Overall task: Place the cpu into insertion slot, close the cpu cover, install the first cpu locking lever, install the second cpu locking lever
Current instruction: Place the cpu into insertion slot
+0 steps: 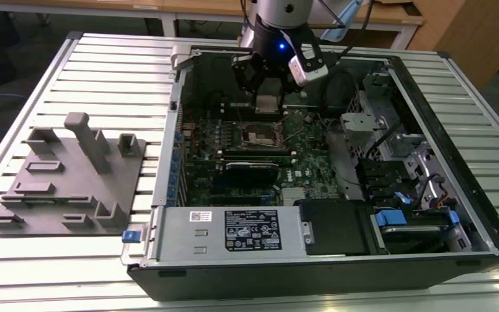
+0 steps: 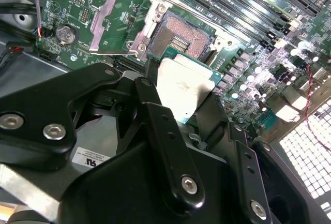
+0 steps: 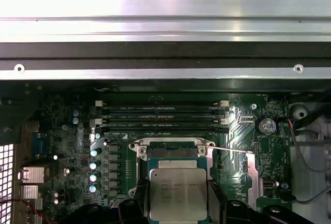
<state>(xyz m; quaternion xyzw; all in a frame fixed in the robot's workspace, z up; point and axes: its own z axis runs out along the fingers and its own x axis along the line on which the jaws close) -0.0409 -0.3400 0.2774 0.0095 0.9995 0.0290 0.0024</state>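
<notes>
Where everything sits: a big silver table (image 1: 102, 65) with long ridges.
Computer case (image 1: 319, 279): black, lying open on its side, from the middle to the right of the exterior view.
Grey tray (image 1: 67, 188): on the table at the left of the exterior view, apart from the case.
Motherboard (image 1: 232, 156): green, flat inside the case.
Gripper (image 1: 269, 97): upper middle of the exterior view, reaching down into the case. Its black fingers (image 2: 155, 110) squeeze the cpu (image 3: 177, 193) from two sides.
Insertion slot (image 3: 173, 152): bare, with a dark middle and a shiny rim, next to the long black memory slots (image 3: 163, 115).
Cpu cover (image 2: 106, 12): flipped open, lying back from the slot.
Cpu: a silver-grey square, held tilted just beside the slot's rim, not in it.
</notes>
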